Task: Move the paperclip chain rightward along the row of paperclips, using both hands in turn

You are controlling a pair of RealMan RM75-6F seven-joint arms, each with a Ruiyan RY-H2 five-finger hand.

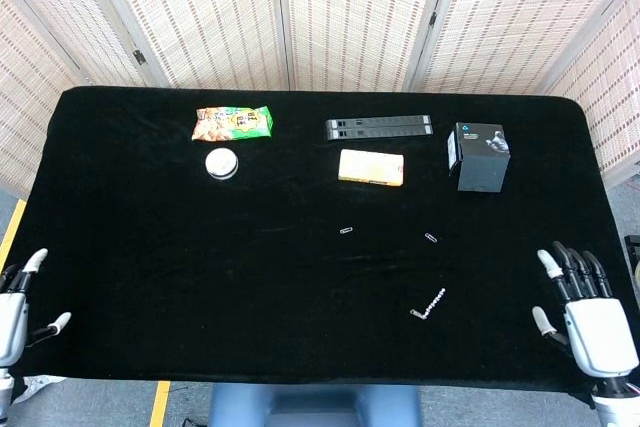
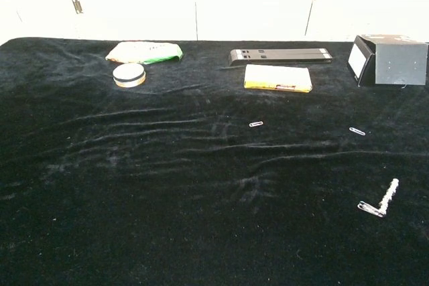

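Observation:
The silver paperclip chain (image 1: 428, 304) (image 2: 379, 200) lies on the black cloth, below the right-hand one of two single paperclips. One paperclip (image 1: 346, 231) (image 2: 256, 124) sits mid-table, the other (image 1: 431, 238) (image 2: 357, 131) to its right. My right hand (image 1: 588, 308) hovers at the table's front right corner, fingers spread, holding nothing, well right of the chain. My left hand (image 1: 14, 312) shows at the front left edge, fingers apart and empty. Neither hand appears in the chest view.
Along the back stand a green snack bag (image 1: 232, 123), a round tin (image 1: 221, 163), a long black case (image 1: 378, 128), a yellow box (image 1: 371, 167) and a black box (image 1: 478, 155). Folding screens rise behind the table.

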